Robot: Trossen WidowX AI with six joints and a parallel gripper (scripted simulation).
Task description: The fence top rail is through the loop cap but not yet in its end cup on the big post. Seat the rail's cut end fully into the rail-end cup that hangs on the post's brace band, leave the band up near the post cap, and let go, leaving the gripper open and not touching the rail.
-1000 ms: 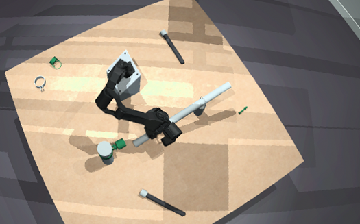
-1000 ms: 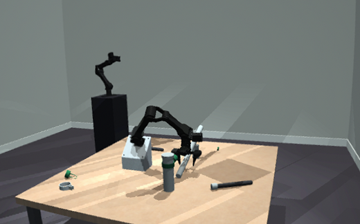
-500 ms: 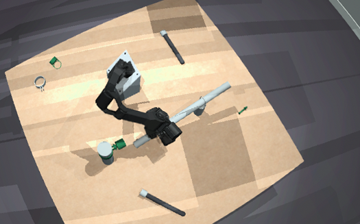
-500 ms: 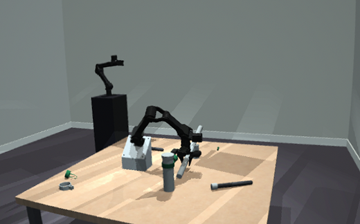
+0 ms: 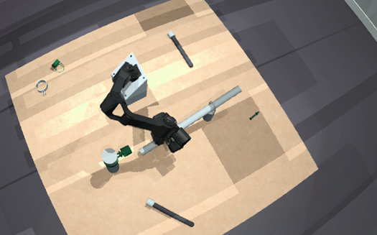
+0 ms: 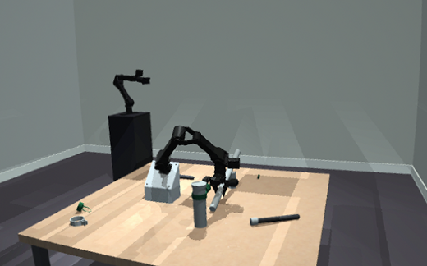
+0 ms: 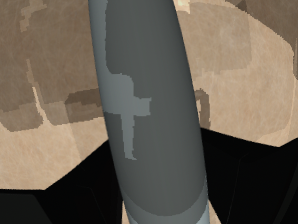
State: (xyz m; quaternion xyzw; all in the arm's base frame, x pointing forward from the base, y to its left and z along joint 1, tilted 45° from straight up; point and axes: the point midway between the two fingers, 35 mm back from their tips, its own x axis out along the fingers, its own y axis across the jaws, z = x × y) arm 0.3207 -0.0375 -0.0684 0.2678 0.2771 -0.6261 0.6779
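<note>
The grey top rail (image 5: 200, 113) (image 6: 216, 201) (image 7: 143, 63) lies slanted over the table and passes through the loop cap (image 5: 214, 111) on a short post. Its cut end (image 5: 142, 151) stops a short gap from the green rail-end cup (image 5: 125, 151) (image 6: 207, 187). The cup hangs on the band near the top of the big grey post (image 5: 109, 158) (image 6: 201, 211). My gripper (image 5: 168, 136) (image 6: 220, 190) (image 7: 150, 139) is shut on the rail near its cut end, with black fingers on both sides in the wrist view.
Two dark rods with light ends (image 5: 181, 49) (image 5: 169, 213) (image 6: 275, 219) lie on the table. A spare green band (image 5: 56, 65) (image 6: 81, 207), a grey ring (image 5: 43, 86) (image 6: 78, 219) and a small green bolt (image 5: 254, 115) lie apart. My base (image 5: 132, 82) (image 6: 163, 187) stands mid-table.
</note>
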